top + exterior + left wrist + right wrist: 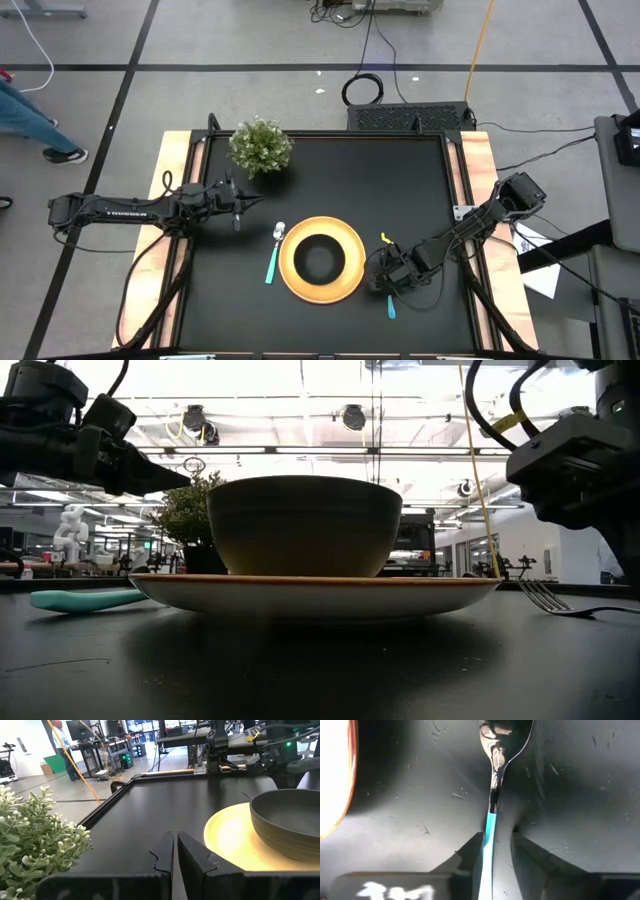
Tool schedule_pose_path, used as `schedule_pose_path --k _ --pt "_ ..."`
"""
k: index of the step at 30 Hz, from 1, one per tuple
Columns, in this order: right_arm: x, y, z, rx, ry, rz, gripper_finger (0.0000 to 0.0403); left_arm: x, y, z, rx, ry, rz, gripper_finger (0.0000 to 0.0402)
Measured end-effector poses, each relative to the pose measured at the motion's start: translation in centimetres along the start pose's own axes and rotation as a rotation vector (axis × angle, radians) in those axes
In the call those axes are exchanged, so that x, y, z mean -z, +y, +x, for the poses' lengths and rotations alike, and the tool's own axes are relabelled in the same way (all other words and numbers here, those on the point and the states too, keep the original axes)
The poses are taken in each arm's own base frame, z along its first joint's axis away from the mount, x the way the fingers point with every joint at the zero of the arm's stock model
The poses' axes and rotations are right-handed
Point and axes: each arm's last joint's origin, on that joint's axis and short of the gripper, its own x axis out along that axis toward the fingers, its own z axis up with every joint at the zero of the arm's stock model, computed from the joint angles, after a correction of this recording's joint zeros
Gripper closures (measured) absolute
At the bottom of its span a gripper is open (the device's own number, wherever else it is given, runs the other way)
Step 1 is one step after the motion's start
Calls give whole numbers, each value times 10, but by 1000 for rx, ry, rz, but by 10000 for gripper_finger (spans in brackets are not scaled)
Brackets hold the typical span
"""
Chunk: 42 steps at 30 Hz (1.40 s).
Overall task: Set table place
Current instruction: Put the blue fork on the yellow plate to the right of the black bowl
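Fork placement in hand, right of plate; rest of setting looked done.
Right tool [495,847] low on tabletop [330,160], fingers straddling the fork [492,780]'s teal handle, open, not pinching it; next move likely lift clear. Bowl [320,256] sat on yellow plate [292,268], spoon [273,255] just left. Left tool [238,212] pressed together, hovering near plant [260,146].

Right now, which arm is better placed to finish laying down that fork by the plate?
The right. Its gripper sits over the fork beside the yellow plate, fingers open around the teal handle. The left gripper hangs shut near the potted plant, across the plate from the fork.
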Motion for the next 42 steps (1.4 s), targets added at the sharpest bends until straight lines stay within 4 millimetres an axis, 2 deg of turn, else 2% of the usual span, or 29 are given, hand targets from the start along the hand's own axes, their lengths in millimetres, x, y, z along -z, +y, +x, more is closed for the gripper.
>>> schedule_pose_path --k 10,24,42 --pt "-1 0 0 -7 -20 -41 395 0 0 0 0 0 0 371" --pt "-1 3 -2 -42 -25 -49 401 2 0 0 3 18 2 371" --pt "-8 8 -27 -113 -22 -68 402 2 0 0 3 18 2 371"
